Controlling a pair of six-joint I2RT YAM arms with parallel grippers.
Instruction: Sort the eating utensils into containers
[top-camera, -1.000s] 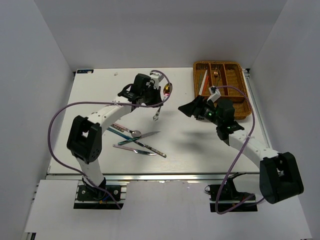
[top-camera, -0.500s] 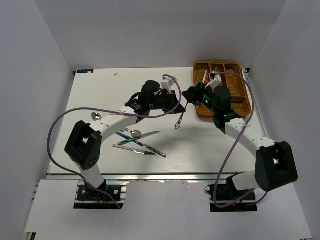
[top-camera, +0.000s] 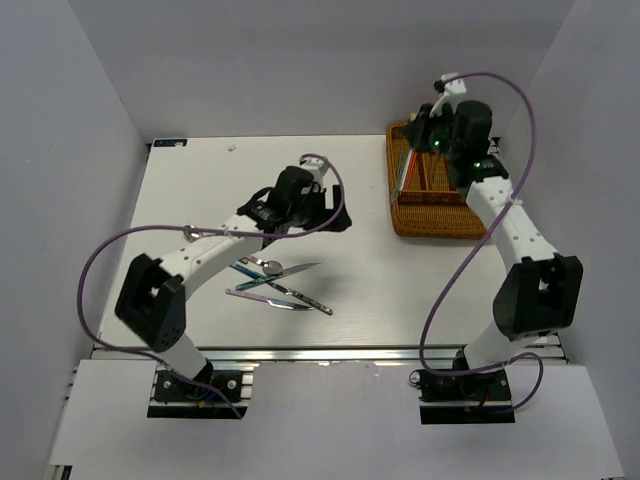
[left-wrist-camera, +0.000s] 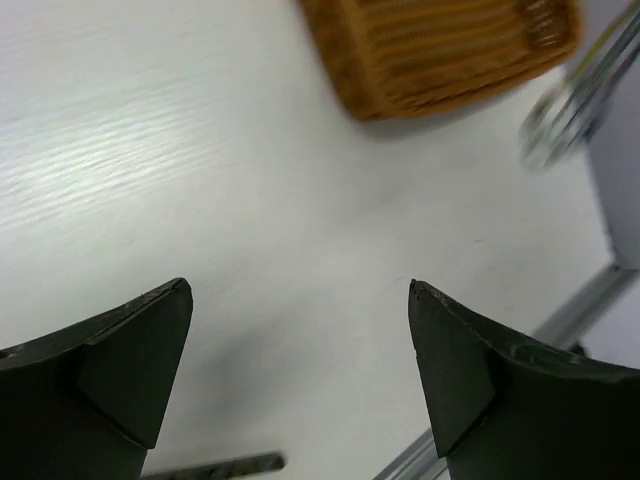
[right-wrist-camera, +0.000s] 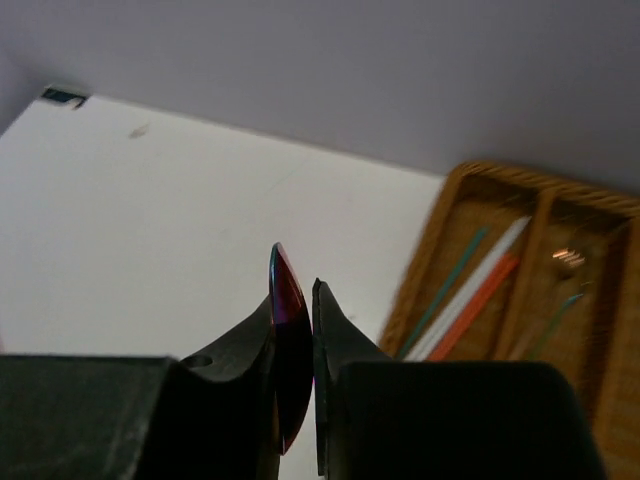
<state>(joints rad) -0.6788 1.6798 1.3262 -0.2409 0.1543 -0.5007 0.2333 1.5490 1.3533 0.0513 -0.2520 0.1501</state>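
Observation:
My right gripper (right-wrist-camera: 295, 275) is shut on a slim iridescent utensil (right-wrist-camera: 288, 330), seen edge-on between the fingers; its type cannot be told. In the top view this gripper (top-camera: 420, 122) is raised over the far left end of the brown wicker tray (top-camera: 440, 222). Teal, white and red chopsticks (right-wrist-camera: 470, 290) lie in one long slot, and a copper spoon (right-wrist-camera: 568, 258) in another. My left gripper (left-wrist-camera: 298, 290) is open and empty over bare table, mid-table in the top view (top-camera: 335, 218). Several utensils (top-camera: 278, 285) lie crossed in a pile near the front left.
White walls close in the table on three sides. A metal rail (top-camera: 320, 352) runs along the near edge. The left arm's purple cable (top-camera: 110, 250) loops out to the left. A dark utensil end (left-wrist-camera: 220, 467) shows just below the left fingers.
The left gripper opened and drew back to the left. The right gripper shut on the iridescent utensil and swung up and back over the tray's far end.

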